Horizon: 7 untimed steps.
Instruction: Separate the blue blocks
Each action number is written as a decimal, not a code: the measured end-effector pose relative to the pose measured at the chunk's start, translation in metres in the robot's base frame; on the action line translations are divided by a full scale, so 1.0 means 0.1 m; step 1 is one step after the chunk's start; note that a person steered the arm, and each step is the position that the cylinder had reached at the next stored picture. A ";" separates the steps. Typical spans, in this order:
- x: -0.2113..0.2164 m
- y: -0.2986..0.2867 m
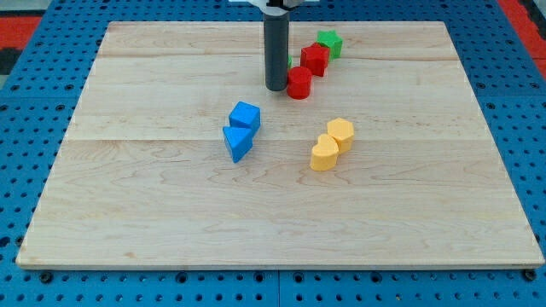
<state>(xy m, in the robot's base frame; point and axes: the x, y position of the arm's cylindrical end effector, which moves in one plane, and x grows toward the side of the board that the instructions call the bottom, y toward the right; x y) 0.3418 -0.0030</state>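
Two blue blocks sit touching near the middle of the wooden tabletop (153,222) while my tip (276,89), the lower end of a dark rod that carries no jaws and grasps nothing, rests farther toward the view's top. The tip stands just beside the view's left of a red cylinder (299,83). A second red block (315,59) lies just beyond it, and a green block (329,43) sits at the top end of that diagonal line; a sliver of green shows behind the rod. The blue cube (246,115) and the blue triangular block (238,142) lie below and to the left of the tip, apart from it. Two yellow blocks, one hexagonal (340,133) and one heart-shaped (324,155), touch at the view's right. Blue perforated panels (34,145) surround the board.
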 end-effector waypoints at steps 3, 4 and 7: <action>0.61 -0.05; 0.28 -0.50; 0.85 -0.29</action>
<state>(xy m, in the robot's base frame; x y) 0.4267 -0.0318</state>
